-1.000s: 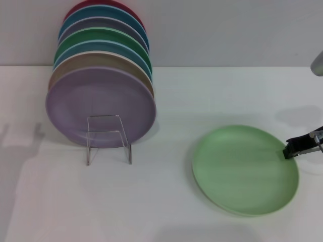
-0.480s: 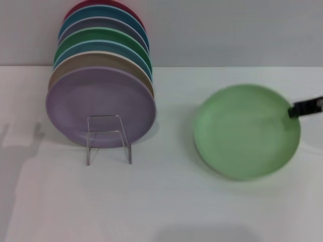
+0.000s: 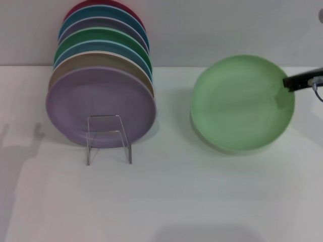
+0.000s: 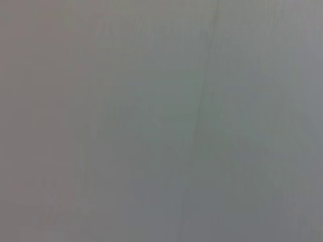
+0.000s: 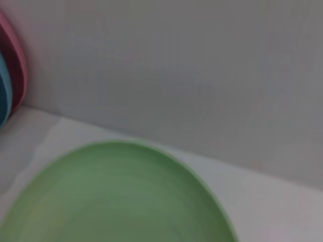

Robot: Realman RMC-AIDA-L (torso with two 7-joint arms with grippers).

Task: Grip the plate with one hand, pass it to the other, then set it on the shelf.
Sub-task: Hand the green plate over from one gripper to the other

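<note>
The light pastel-green plate (image 3: 242,103) hangs in the air at the right of the head view, tilted toward me, above the white table. My right gripper (image 3: 288,83) is shut on the plate's right rim. The plate also fills the lower part of the right wrist view (image 5: 116,196). The shelf (image 3: 107,137), a small clear wire stand with a squarish front loop, stands at the left, in front of the lilac plate (image 3: 101,107). My left gripper is out of view; the left wrist view shows only a plain grey surface.
Several coloured plates stand on edge in a row behind the lilac one, among them a darker green plate (image 3: 101,38) and a red one (image 3: 96,7) at the back. A grey wall (image 3: 227,30) stands behind the white table (image 3: 166,201).
My right gripper has lifted the green plate off the table and carried it up and back, tilting it toward me. The stand and the row of plates have not moved.
</note>
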